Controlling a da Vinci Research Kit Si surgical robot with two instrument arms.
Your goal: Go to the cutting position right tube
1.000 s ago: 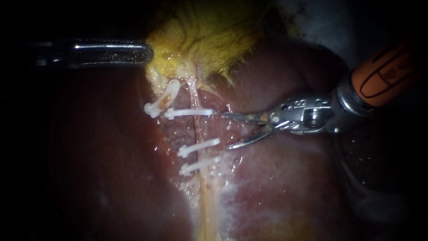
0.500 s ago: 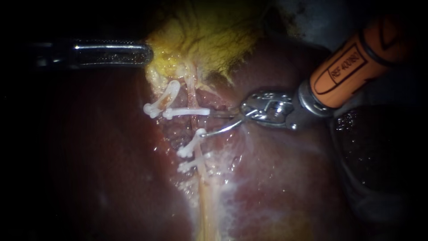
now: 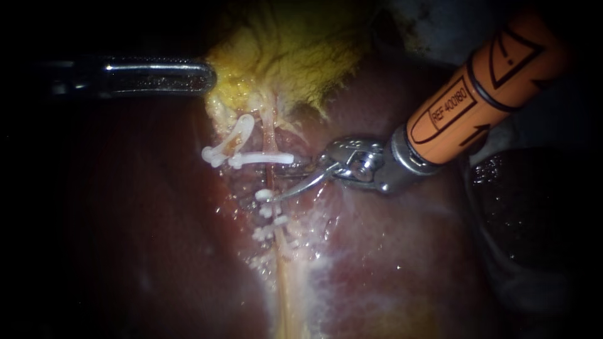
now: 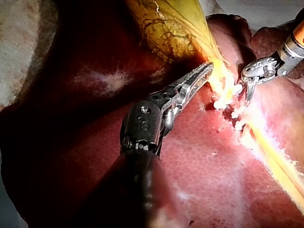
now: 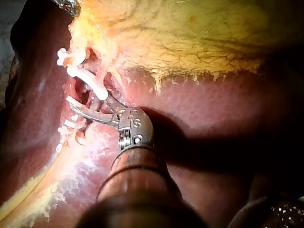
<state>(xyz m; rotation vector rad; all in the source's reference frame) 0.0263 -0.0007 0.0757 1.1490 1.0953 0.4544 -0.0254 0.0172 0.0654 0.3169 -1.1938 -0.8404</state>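
Endoscope view puts the right tube (image 3: 270, 129) mid-scene, running from the yellow gallbladder (image 3: 295, 50) on the far side toward the near side across the liver (image 3: 408, 251). A white far clip (image 3: 260, 159) crosses it, and the near clips (image 3: 267, 211) sit closer in. The right instrument (image 3: 273, 181) reaches in from the upper right. Its claw stands apart, one blade on each side of the tube, in the bare stretch between the far clip and the near clips. That looks like the cutting position, since a cut there would leave both ends clipped. The nearer blade's tip lies against the first of the near clips, so it may sit a little too near. The left instrument (image 3: 157, 74) lies far left, apparently to hold the tube taut. Only the left wrist view shows its serrated claw lying together, the tip seemingly pinching the gallbladder's neck. The right wrist view alone looks down the blades and shows the gap between them, with the tube crossing just ahead of the far clip. Whether the blades touch the tube I cannot tell.
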